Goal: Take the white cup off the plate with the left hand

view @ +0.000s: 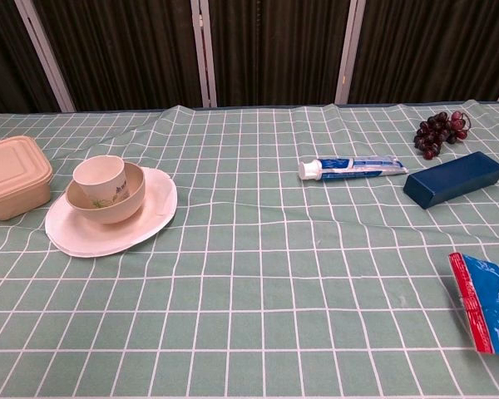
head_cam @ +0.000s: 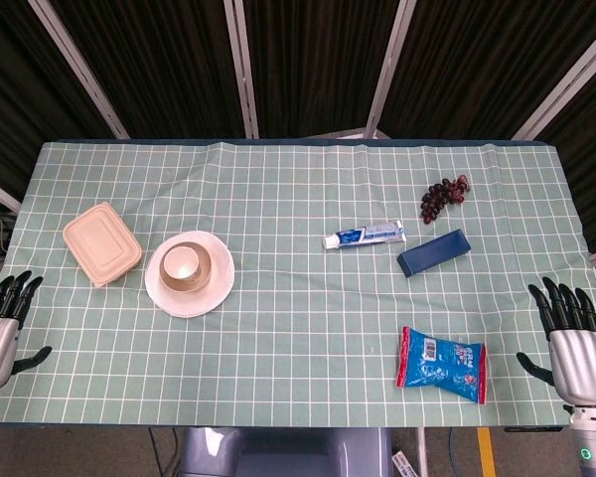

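Note:
A white cup [head_cam: 184, 261] [view: 100, 179] stands upright inside a tan bowl [head_cam: 189, 267] [view: 108, 199]. The bowl sits on a white plate [head_cam: 190, 273] [view: 112, 218] at the left of the table. My left hand [head_cam: 0, 323] hovers at the table's left front edge with fingers spread and nothing in it, well to the left of the plate. My right hand [head_cam: 574, 336] is at the right front edge, fingers apart and empty. Neither hand shows in the chest view.
A beige lidded box [head_cam: 101, 242] [view: 12, 175] lies just left of the plate. On the right side lie a toothpaste tube [head_cam: 364, 236] [view: 352, 168], a dark blue box [head_cam: 433, 251] [view: 453, 178], grapes [head_cam: 443, 196] [view: 439, 131] and a snack packet [head_cam: 441, 363] [view: 487, 300].

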`<state>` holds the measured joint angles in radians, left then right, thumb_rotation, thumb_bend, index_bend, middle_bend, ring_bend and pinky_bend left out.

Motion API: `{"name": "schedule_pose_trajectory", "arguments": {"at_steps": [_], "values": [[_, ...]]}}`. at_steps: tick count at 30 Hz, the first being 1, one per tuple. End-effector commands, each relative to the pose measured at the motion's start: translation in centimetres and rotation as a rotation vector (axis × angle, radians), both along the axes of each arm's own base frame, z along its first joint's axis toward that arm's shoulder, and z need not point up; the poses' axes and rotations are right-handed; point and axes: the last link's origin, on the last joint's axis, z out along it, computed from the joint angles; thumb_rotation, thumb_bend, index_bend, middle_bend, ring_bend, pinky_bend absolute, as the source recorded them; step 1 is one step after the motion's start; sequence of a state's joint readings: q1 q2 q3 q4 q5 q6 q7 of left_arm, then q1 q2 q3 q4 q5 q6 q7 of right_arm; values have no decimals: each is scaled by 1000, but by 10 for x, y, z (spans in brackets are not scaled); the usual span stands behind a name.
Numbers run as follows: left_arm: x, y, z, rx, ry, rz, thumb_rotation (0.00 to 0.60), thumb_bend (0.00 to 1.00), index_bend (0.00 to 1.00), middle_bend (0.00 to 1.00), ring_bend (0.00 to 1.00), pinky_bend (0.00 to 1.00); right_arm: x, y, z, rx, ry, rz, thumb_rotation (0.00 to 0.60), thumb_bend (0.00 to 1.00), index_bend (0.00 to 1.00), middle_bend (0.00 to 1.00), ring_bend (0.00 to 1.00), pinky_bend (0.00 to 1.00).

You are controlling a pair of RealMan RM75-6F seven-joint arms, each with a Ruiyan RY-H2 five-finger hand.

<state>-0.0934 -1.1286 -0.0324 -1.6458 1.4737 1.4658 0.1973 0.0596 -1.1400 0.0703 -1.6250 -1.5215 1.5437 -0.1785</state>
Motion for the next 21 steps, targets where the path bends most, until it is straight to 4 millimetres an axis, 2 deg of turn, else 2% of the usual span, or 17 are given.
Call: {"name": "schedule_pose_trajectory", "arguments": {"at_steps": [1, 10, 21], "values": [[0, 0, -1, -3, -7, 1, 600, 141, 0, 0, 0, 0, 0, 0, -1, 1, -3, 2, 600, 35, 24, 0, 0, 0], [1, 2, -1, 4, -22, -5, 600, 142, 0, 0, 0, 0, -2, -1, -4, 18, -11, -14, 600, 38, 16, 0, 0, 0], [5, 9, -9, 11, -44, -35, 600, 141, 9, 0, 0, 0, -2, -2, 2, -10, -30, -11, 600, 39, 29, 0, 0, 0]]}}
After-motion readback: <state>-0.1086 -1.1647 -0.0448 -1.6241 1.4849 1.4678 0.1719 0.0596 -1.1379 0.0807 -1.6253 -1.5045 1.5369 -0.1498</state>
